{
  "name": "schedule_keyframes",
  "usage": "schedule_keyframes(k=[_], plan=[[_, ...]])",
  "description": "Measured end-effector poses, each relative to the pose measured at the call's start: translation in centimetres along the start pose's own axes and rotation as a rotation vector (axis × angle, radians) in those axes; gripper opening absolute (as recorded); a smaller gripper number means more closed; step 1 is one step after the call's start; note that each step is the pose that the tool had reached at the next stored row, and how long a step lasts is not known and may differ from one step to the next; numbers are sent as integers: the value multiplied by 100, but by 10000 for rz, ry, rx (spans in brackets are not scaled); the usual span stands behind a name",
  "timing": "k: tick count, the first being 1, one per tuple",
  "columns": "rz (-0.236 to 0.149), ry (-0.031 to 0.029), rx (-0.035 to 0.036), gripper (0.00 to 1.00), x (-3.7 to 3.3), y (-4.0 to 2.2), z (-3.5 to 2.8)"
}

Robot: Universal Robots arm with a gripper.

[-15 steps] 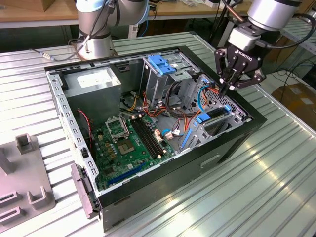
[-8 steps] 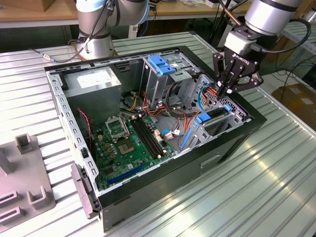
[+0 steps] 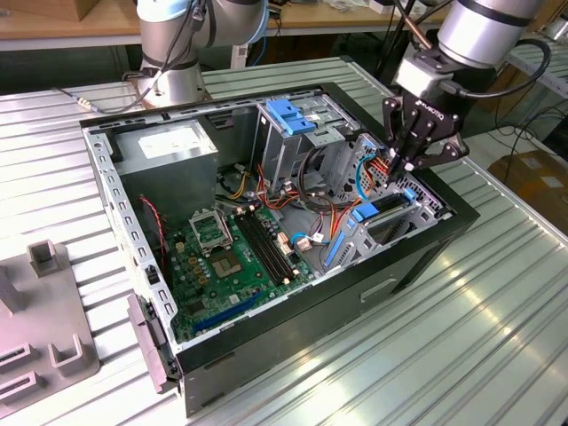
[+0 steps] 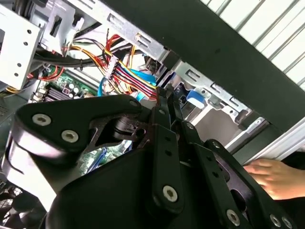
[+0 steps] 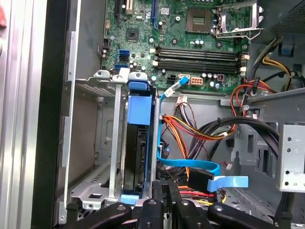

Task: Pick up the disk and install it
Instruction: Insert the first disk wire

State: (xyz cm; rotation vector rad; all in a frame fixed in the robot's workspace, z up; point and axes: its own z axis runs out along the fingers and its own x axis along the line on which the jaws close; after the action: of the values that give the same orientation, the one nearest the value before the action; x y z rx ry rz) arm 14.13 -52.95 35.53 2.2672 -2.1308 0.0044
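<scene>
Step in hand: we judge that we are at the seating stage, with the disk (image 5: pixel 138 157) standing on edge in the drive bay (image 5: pixel 90 143) at the front corner of the computer case (image 3: pixel 417 257).
Disk: in the first wrist view it sits between the bay's upright metal walls, its blue rails (image 5: pixel 140 110) showing at the top; how deep it sits we cannot tell.
Gripper: in the exterior view the gripper (image 3: pixel 410 164) hangs over that same corner, tips down among the cables (image 3: pixel 377 173).
Jaws: in both wrist views the two fingers (image 4: pixel 164 112) lie close together but not fully shut, so we most likely hold something thin.
Contact: the nearly closed tips are just beside the disk's near end in the first wrist view; whether they touch it we cannot tell.
Doing it well: we would push straight along the bay's walls, on the rail or the metal edge and not on the label face, so the disk does not tilt and jam.
Cables: the flat blue cable (image 5: pixel 209 174) and the red and yellow wires (image 4: pixel 128 71) lie close to the tips; we judge a snag the main risk.
Hand: a person's hand (image 4: pixel 274 176) rests outside the case in the second wrist view, well apart from the bay.
Board: the motherboard (image 3: pixel 235 253) lies open beside the bay, so any sideways slip wants avoiding.
</scene>
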Motion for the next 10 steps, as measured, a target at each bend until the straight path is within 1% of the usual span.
schedule_keyframes(k=[2,5,10], plan=[[6,1,2,16,4,20,2],[120,-1,-1,16,26,23,11],[147,-1,-1,16,129,42,24]])
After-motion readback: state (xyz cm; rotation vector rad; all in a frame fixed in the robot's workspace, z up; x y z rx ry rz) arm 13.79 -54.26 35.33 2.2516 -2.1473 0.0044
